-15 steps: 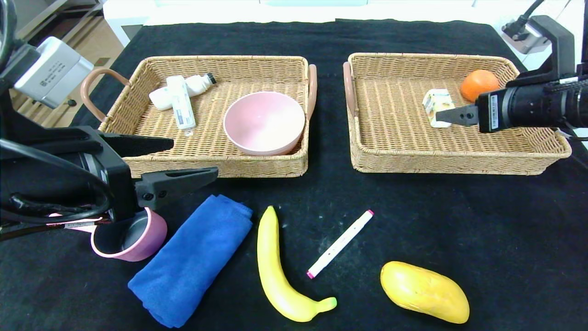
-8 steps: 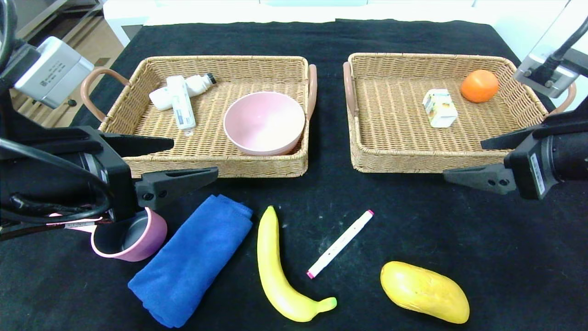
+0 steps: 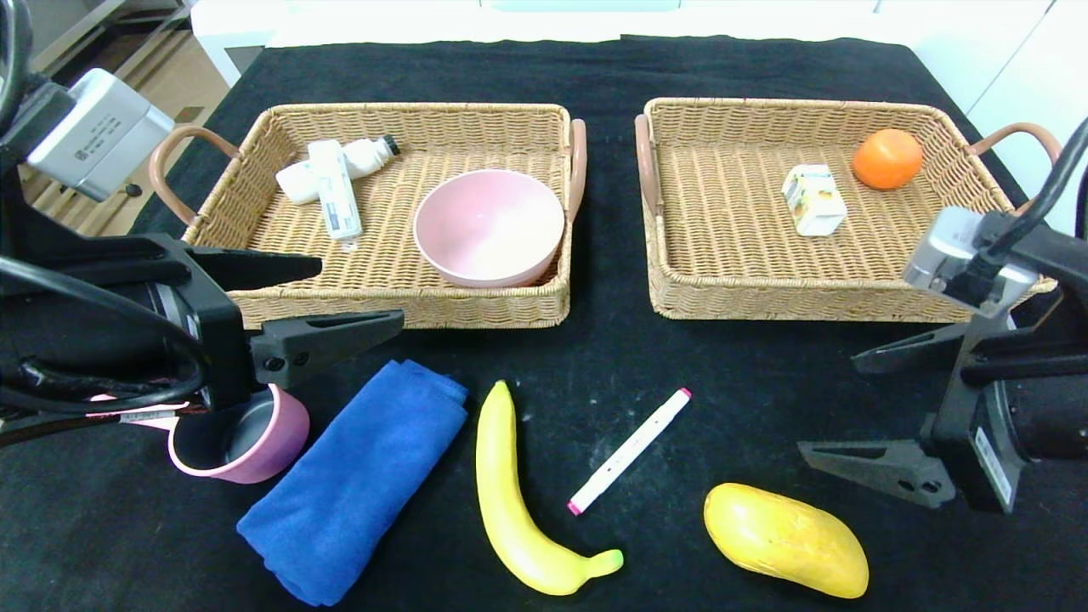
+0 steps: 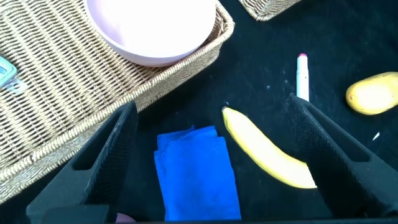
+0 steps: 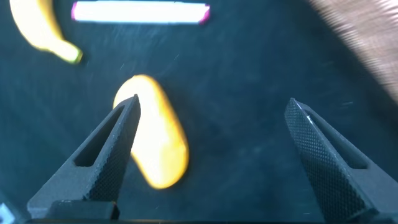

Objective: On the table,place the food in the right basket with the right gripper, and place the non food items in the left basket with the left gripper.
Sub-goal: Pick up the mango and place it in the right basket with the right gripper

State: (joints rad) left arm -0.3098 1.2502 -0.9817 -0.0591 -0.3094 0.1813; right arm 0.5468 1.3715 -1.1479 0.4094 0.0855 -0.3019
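On the black table lie a yellow mango [image 3: 786, 540], a banana [image 3: 518, 497], a white marker [image 3: 629, 450], a blue towel [image 3: 357, 480] and a pink cup [image 3: 242, 433]. My right gripper [image 3: 829, 406] hangs open just above and right of the mango [image 5: 155, 137], which shows beside one finger, nothing between its fingers [image 5: 212, 104]. The right basket [image 3: 680, 293] holds an orange [image 3: 886, 158] and a small carton [image 3: 813, 200]. My left gripper [image 3: 357, 293] stays open and empty over the towel [image 4: 196, 174] and the cup.
The left basket [image 3: 408, 310] holds a pink bowl [image 3: 489, 225], a white bottle and a flat white item [image 3: 331, 183]. From the left wrist, the banana [image 4: 267, 149] and marker [image 4: 302, 78] lie between the towel and the mango [image 4: 373, 93]. Bare cloth separates the baskets.
My right gripper has drawn back from the carton in the right basket and come down toward the front, near the mango. The carton stays in the basket. The left arm has not moved.
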